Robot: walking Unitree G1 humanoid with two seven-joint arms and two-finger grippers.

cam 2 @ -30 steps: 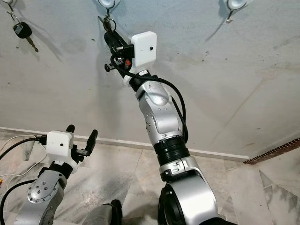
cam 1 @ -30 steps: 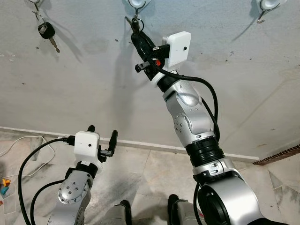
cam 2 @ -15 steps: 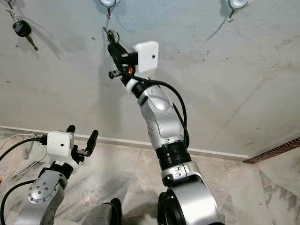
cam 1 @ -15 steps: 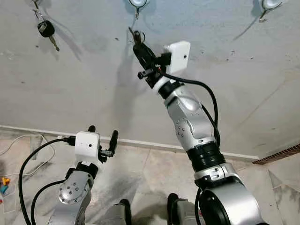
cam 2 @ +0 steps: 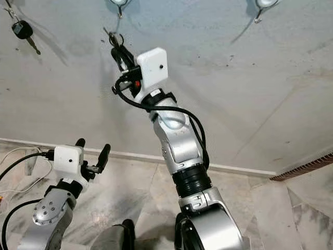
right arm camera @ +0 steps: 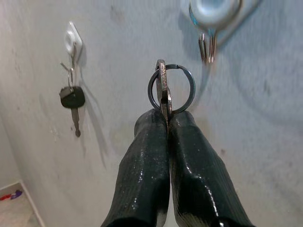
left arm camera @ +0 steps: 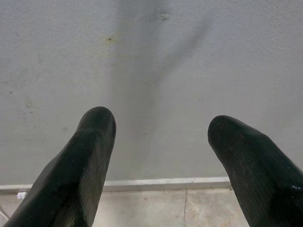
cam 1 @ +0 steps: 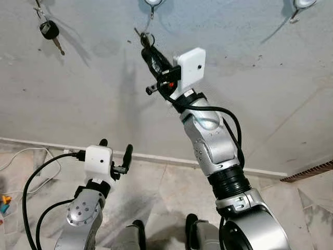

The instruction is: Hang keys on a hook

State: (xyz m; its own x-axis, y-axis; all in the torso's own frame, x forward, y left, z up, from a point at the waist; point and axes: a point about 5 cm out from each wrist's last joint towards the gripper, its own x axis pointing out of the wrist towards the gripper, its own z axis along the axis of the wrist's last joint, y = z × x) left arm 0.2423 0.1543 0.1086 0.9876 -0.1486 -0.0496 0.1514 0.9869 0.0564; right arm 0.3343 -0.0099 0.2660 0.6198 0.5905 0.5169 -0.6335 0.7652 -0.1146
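Grey wall (cam 1: 260, 94): right end effector (right arm camera: 166, 116) pinches keys (right arm camera: 169, 90) beneath hook (right arm camera: 207, 45); black key (right arm camera: 72, 98) beside

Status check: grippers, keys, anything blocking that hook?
Right gripper shut on keys, just below middle hook, ring not on. Left gripper open, idle low. Nothing in the way.

grey wall (cam 1: 78, 94), white cable (cam 1: 21, 159), marble floor (cam 1: 166, 192)

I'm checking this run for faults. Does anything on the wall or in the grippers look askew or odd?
Nothing stands out. The right gripper pinches the key ring just below the middle hook, not yet on it. Another car key hangs normally from its own hook.
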